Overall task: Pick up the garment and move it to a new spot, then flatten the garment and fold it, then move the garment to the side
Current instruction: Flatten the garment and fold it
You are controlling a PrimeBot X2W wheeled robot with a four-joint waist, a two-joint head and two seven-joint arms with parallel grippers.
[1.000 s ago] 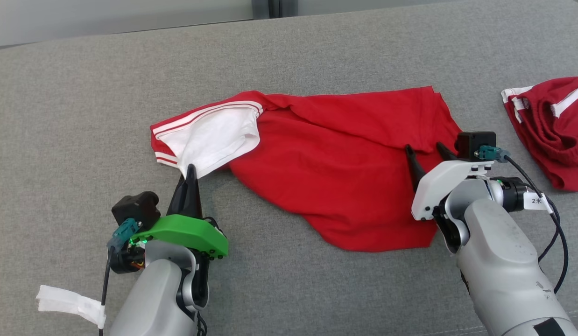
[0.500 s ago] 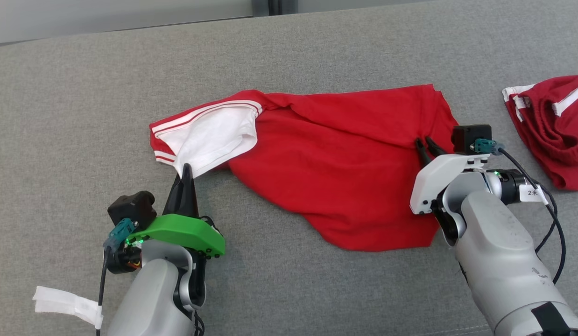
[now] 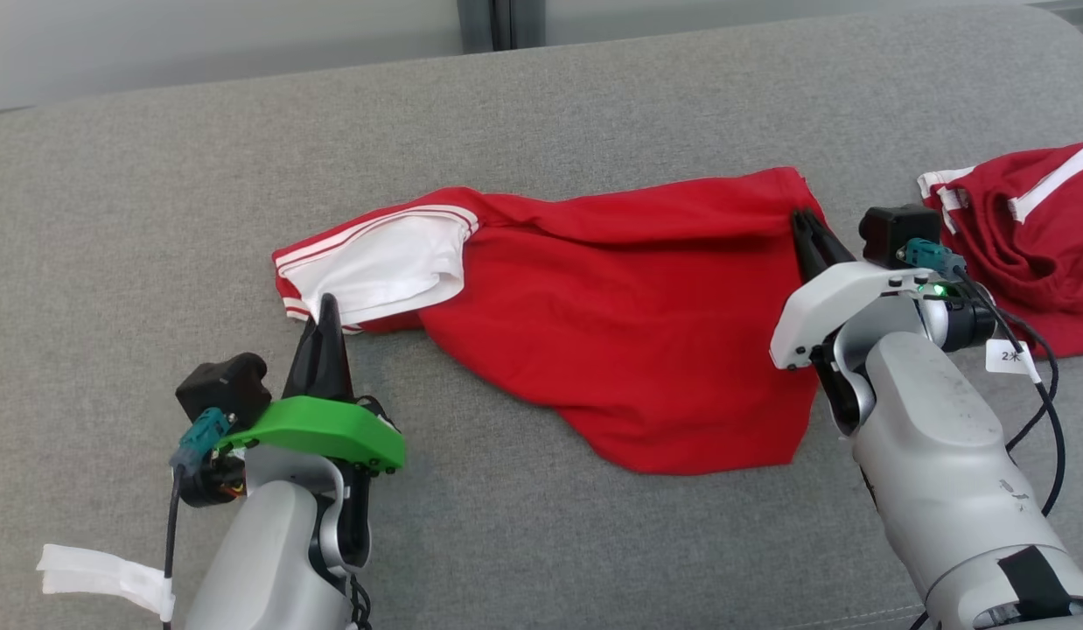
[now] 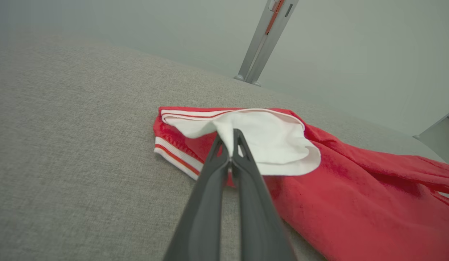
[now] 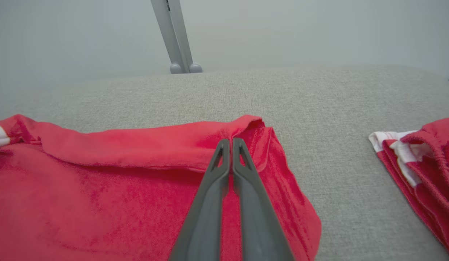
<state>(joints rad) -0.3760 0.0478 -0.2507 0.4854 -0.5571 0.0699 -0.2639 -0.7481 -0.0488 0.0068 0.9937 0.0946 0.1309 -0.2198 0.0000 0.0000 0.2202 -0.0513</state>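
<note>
The garment [image 3: 611,332] is red with a white lining and a white-striped band, spread crumpled on the grey cushion [image 3: 541,122]. My left gripper [image 3: 328,302] is shut on the white lining at its left end, next to the striped band; the left wrist view shows the fabric [image 4: 268,145] pinched between the left gripper [image 4: 232,135] tips. My right gripper [image 3: 804,217] is shut on the garment's far right corner. In the right wrist view the right gripper [image 5: 231,141] pinches a folded red edge [image 5: 246,125].
A second red garment with white stripes [image 3: 1031,236] lies bunched at the right, close to my right wrist, and appears in the right wrist view [image 5: 427,163]. A grey metal post [image 3: 493,22] stands behind the cushion. A white tape strip [image 3: 95,573] hangs by my left forearm.
My right gripper has shut on the garment's right edge and lifted it a little. The left gripper stayed shut and shifted slightly forward. The head view has shifted a little.
</note>
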